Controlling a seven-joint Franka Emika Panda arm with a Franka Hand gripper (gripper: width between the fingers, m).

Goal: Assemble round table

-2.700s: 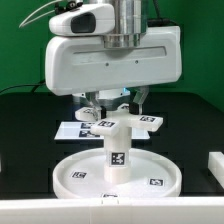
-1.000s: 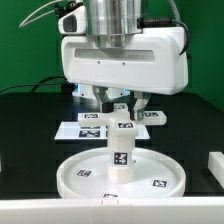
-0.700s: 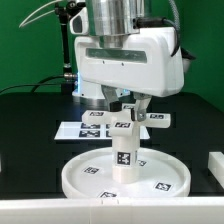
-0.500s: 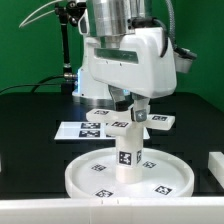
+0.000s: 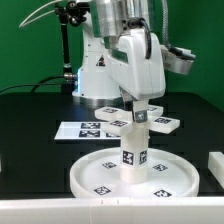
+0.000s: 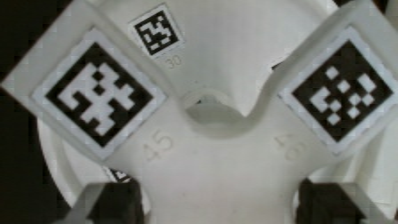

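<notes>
Your claw [image 5: 139,108] is clamped on the cross-shaped foot [image 5: 136,118] atop the upright leg [image 5: 134,152]. The leg stands in the middle of the round disc [image 5: 100,171], which lies flat on the black table [image 5: 30,130]. Marker board [image 5: 88,128] sits behind the disc. Wrist view: foot [image 6: 210,120] fills the frame, two tagged arms showing, fingertips [image 6: 350,201] at either side.

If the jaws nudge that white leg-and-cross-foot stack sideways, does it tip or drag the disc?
Likely drags: the white round rimmed disc looks light, wide and flat on the table. The short white cylinder leg stands upright at its centre, so tipping seems unlikely. The white cross-shaped foot looks rigid plastic.
</notes>
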